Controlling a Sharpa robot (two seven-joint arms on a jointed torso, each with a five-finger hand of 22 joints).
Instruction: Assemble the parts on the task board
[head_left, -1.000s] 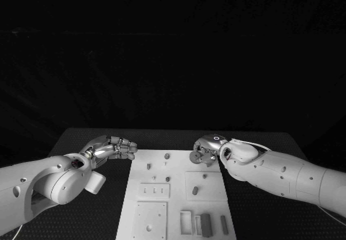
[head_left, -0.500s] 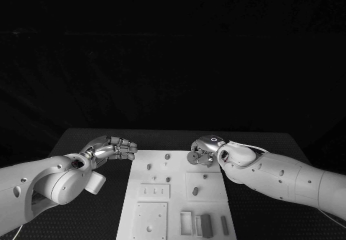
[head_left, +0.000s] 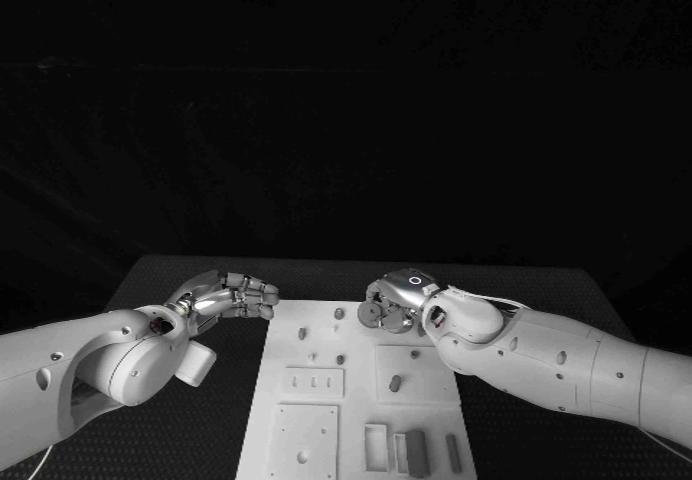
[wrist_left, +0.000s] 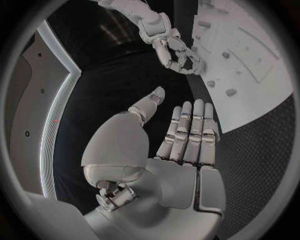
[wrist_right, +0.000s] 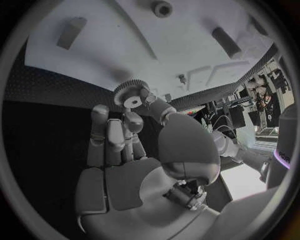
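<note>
The white task board (head_left: 346, 400) lies in the middle of the black table, with small grey parts standing on it. My right hand (head_left: 397, 297) hovers over the board's far right corner and pinches a small toothed gear (head_left: 371, 312) between thumb and finger. The right wrist view shows that gear (wrist_right: 131, 95) at the fingertips, above the board (wrist_right: 125, 45). My left hand (head_left: 224, 297) is beside the board's far left corner, over the table. In the left wrist view its fingers (wrist_left: 187, 130) lie straight and hold nothing, and the right hand (wrist_left: 172, 47) is across from it.
A short peg (head_left: 339, 313) stands just left of the gear, and another peg (head_left: 394, 382) sits in a square recess. Bars lie flat at the board's near right end. Black table mat (head_left: 534, 290) runs along both sides of the board.
My right hand has carried the gear a little to the left, further over the board's far edge. The left hand has stayed almost still.
</note>
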